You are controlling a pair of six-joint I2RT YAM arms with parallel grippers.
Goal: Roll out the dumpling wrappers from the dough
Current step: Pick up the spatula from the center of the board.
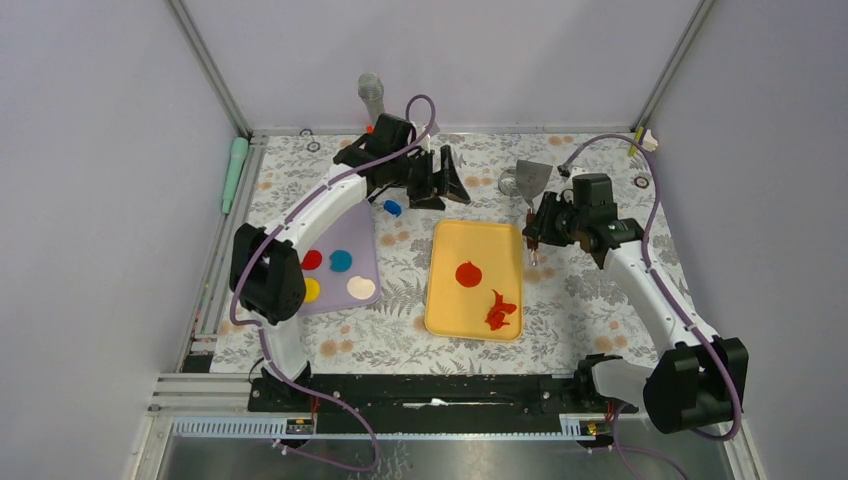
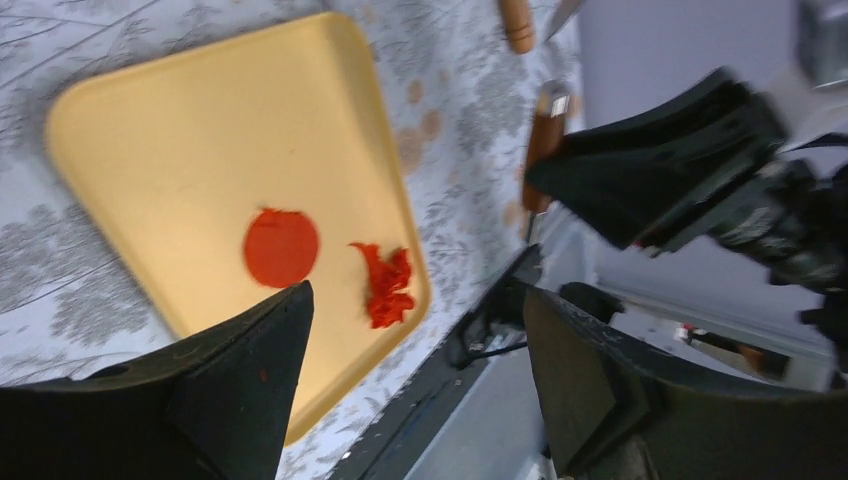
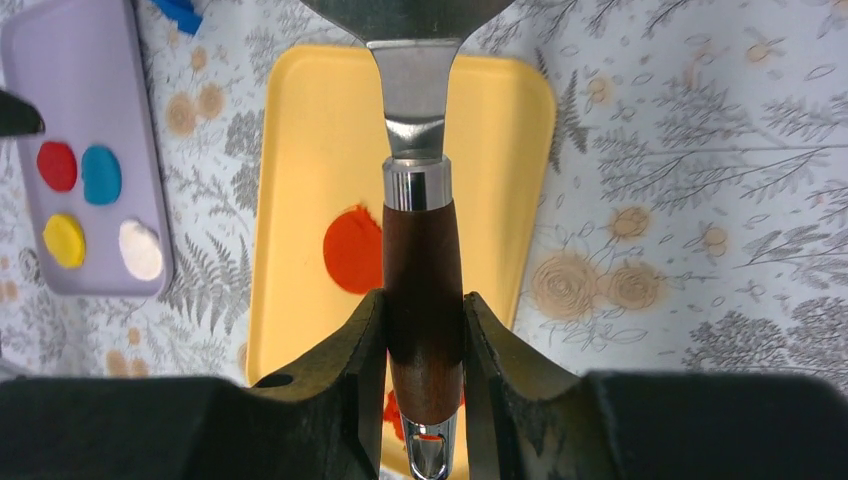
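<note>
A flat, round red wrapper [image 1: 468, 273] lies on the yellow tray [image 1: 445, 300], at 8 o'clock from the right claw [image 1: 535, 235], which pinches a scraper [image 3: 424, 260] by its wooden handle, and at 5 o'clock from the left claw [image 1: 440, 182], spread wide and empty. Smooth and matte, the wrapper sits near crumpled red scraps [image 1: 500, 311]. In the right wrist view the handle hides its right edge, and the blade is cut off.

Soft, bright, even light falls from overhead, leaving only faint shadows on the floral-printed tablecloth [image 1: 580, 300]. The top view is sharp throughout. Motion blur smears the left wrist view, softening the yellow rectangular plastic tray [image 2: 180, 130]. In the right wrist view, glare streaks the ferrule of the wooden-handled steel spatula [image 3: 422, 290], and the black gripper fingers [image 3: 345, 375] nearest the lens are unfocused.
</note>
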